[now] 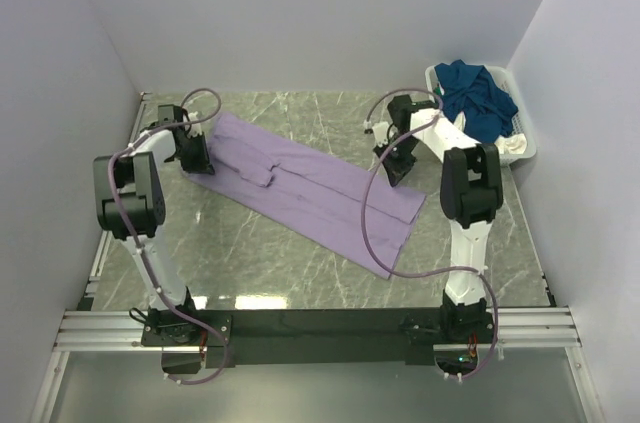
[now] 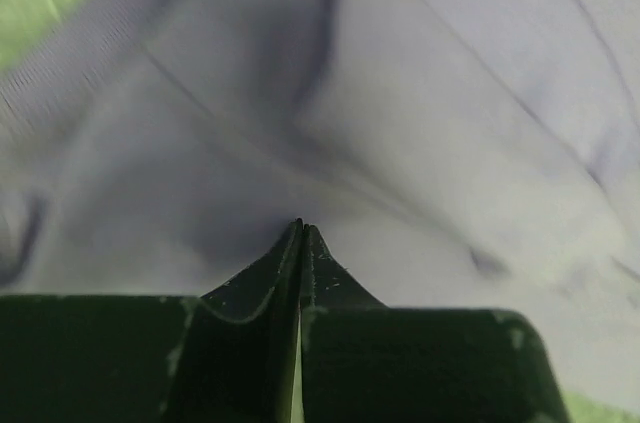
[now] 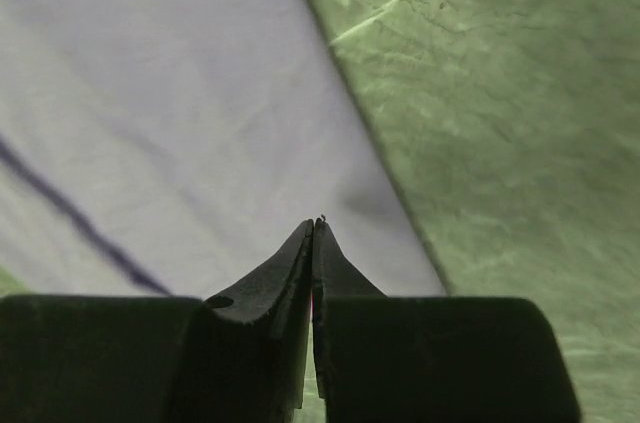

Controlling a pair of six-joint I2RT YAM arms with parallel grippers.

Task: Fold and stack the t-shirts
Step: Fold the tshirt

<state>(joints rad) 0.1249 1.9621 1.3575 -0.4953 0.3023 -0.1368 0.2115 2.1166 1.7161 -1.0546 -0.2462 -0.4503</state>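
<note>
Running far-left to near-right, the pale lilac cloth t-shirt has left tool clamped on its far end, right tool closed by the opposite end's edge.

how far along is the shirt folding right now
Done: the pale lilac cloth t-shirt lies on the green marble table as a long strip, its sides seemingly folded in. In hand: the left claw and right claw are shut at its opposite ends, apparently pinching the cloth. Left: folding it shorter, then the dark teal-blue cloth t-shirt crumpled in the white plastic basket. No stack yet.
</note>
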